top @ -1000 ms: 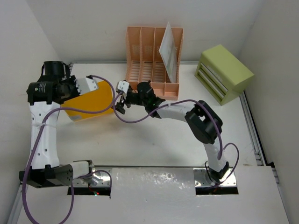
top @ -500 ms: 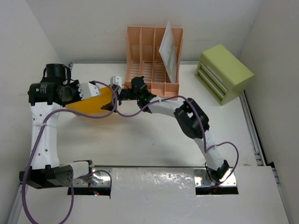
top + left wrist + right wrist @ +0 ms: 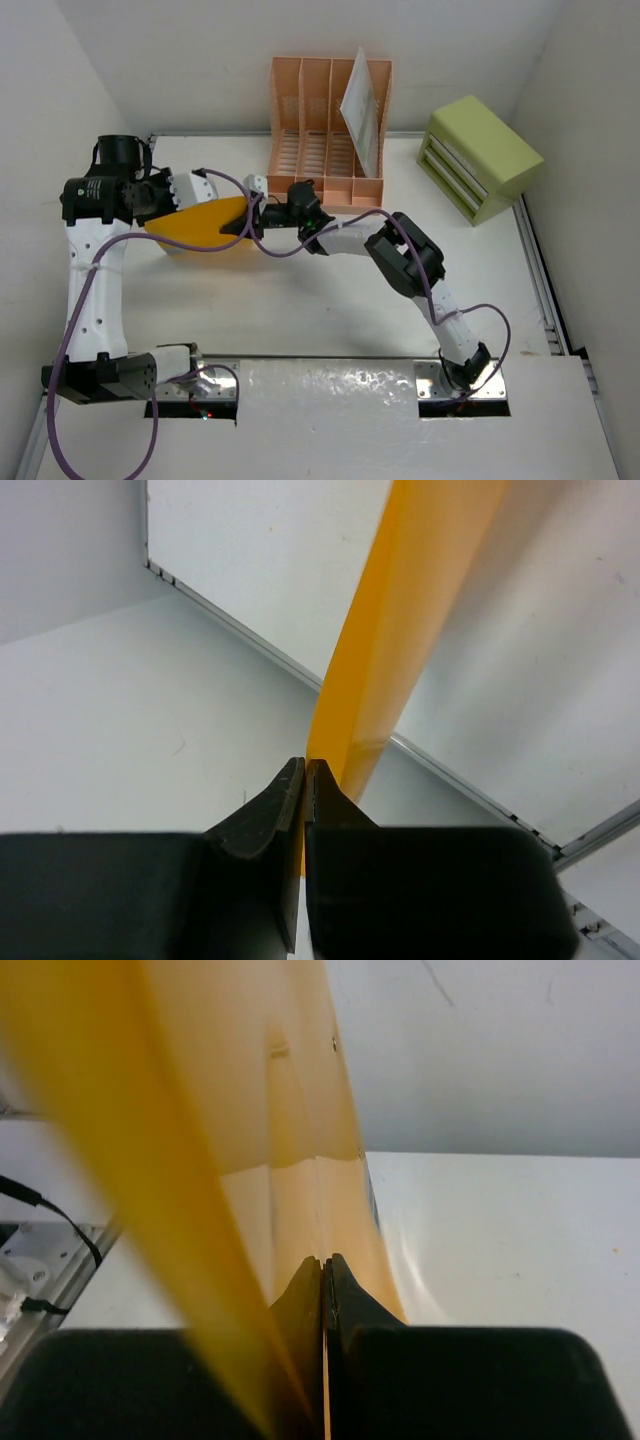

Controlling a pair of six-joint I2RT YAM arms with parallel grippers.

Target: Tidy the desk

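A thin orange folder hangs above the left part of the white desk, held between both arms. My left gripper is shut on its upper left edge; in the left wrist view the black jaws pinch the folder, seen edge-on. My right gripper is shut on the folder's right edge. The right wrist view shows the closed fingertips with the orange sheet clamped between them and curving away.
A peach slotted file rack stands at the back centre, a white sheet leaning in its right slot. A lime-green drawer box sits at the back right. Silver rails run along the desk's edges.
My right gripper moved left to the folder's right edge and shut on it. The folder, already hanging tilted, shifted only slightly. The left gripper stayed shut on it.
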